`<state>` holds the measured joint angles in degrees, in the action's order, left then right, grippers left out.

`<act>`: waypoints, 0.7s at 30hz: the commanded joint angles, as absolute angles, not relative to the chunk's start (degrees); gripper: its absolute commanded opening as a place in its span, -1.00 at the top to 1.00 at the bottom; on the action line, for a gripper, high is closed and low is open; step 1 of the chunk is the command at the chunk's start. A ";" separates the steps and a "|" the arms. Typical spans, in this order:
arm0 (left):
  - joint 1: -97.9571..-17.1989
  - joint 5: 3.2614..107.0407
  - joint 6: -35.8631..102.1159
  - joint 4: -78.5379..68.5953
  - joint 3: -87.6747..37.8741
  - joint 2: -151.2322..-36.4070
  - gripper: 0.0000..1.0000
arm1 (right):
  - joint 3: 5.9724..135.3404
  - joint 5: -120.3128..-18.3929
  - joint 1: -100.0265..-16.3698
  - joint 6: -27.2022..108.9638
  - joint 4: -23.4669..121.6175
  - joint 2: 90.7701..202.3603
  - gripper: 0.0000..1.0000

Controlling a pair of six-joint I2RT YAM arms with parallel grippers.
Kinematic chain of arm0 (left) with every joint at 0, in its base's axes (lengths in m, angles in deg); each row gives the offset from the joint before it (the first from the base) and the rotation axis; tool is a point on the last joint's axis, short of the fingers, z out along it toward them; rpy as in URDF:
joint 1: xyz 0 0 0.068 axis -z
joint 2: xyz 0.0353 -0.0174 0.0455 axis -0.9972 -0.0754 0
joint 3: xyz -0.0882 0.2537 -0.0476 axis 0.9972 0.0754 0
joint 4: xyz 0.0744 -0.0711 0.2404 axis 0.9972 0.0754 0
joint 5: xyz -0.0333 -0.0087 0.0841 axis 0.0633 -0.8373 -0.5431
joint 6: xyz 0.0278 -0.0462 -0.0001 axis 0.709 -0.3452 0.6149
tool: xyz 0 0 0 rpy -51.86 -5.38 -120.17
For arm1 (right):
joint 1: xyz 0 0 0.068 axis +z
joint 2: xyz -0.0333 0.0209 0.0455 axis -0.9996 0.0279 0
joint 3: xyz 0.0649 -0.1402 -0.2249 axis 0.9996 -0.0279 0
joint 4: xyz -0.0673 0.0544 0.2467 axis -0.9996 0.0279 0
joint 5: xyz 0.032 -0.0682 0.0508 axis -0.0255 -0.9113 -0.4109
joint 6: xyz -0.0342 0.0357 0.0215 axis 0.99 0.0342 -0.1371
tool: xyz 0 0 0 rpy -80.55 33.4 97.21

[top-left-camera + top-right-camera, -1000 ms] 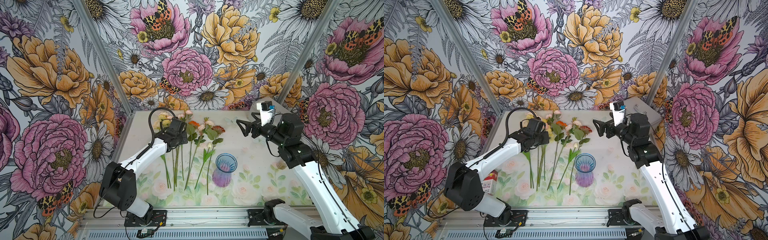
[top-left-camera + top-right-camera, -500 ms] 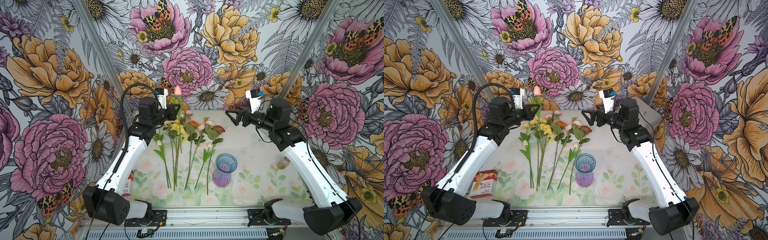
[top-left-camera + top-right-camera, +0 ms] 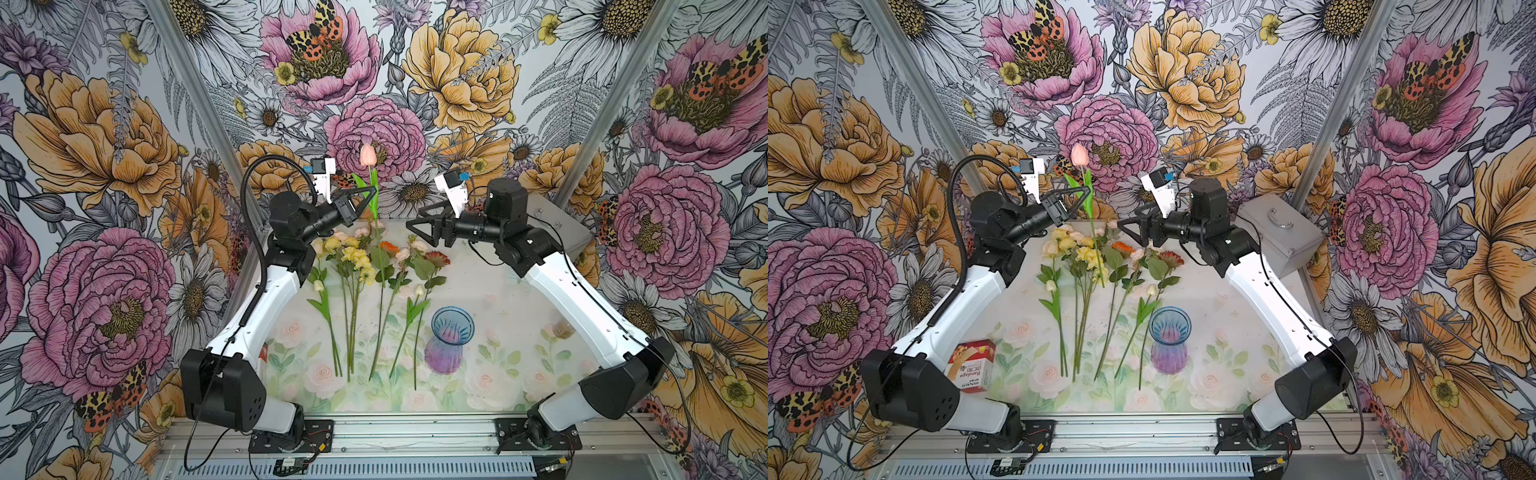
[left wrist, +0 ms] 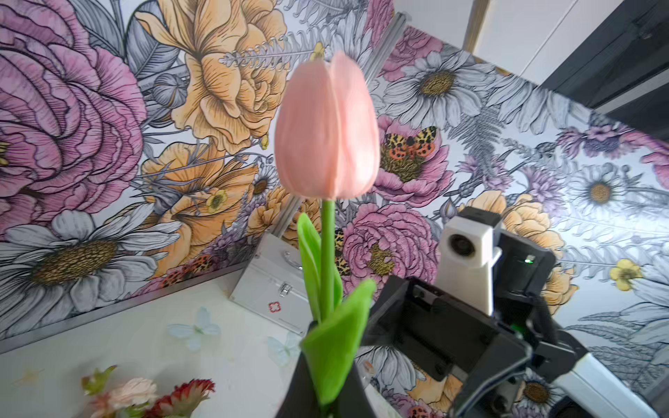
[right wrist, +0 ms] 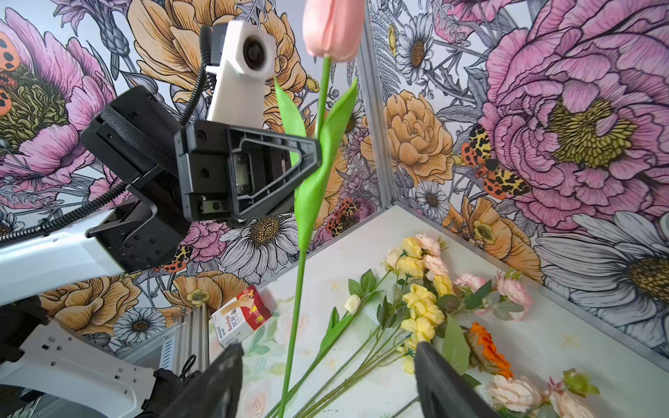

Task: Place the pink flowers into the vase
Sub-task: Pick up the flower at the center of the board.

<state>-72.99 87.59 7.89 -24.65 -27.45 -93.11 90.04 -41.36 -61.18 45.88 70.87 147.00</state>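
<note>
Grips salmon tulip (image 3: pixel 368 154) upright mid-air in clenched left gripper (image 3: pixel 372 192), well above counter (image 3: pixel 519 316). Faces it with right gripper (image 3: pixel 409 227), jaws apart, empty. Shows vase (image 3: pixel 451 332) empty; needs tulip plus pink sprays (image 3: pixel 402 254) off counter put in.

The tulip (image 3: pixel 368 154) rose in the left fingers (image 5: pixel 268 134); right fingers (image 5: pixel 438 383) seemingly neared.

- The salmon-pink tulip (image 3: pixel 368 154) stands upright in the air over the far end of the table (image 3: pixel 498 299). Its bloom is closed. The left pincer (image 3: pixel 374 190) is clamped on it at its green leaves, and the bare stem hangs below.
- The pale pink sprays (image 3: pixel 402 254) lie flat on the table, blooms toward the far wall.
- The vase (image 3: pixel 443 358) stands upright beside them, toward the right arm. It has a blue flared rim and a ribbed purple body.
</note>
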 commanded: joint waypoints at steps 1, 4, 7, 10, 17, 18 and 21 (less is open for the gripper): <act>-72.45 90.74 -1.70 -38.10 -25.28 -94.22 0.89 | 93.65 -39.62 -60.45 46.84 70.50 148.73 -0.49; -72.32 90.99 -4.52 -42.17 -24.43 -95.07 0.89 | 95.68 -37.95 -59.98 47.04 70.51 150.09 -0.38; -72.06 91.09 -5.49 -43.43 -24.22 -95.78 0.89 | 97.39 -36.49 -59.55 47.15 70.51 151.37 -0.34; -71.64 91.44 -6.23 -44.27 -24.51 -96.54 0.89 | 98.68 -35.33 -59.32 47.03 70.53 152.61 -0.28; -70.92 91.87 -6.84 -45.15 -24.65 -97.57 0.88 | 101.92 -33.30 -58.08 46.41 70.50 155.58 -0.12; -70.91 92.03 -7.22 -45.61 -24.75 -97.73 0.89 | 102.22 -33.28 -58.00 46.40 70.52 155.78 -0.12; -70.85 92.00 -8.09 -47.07 -24.75 -98.01 0.89 | 102.96 -33.67 -57.64 46.31 70.51 156.35 -0.11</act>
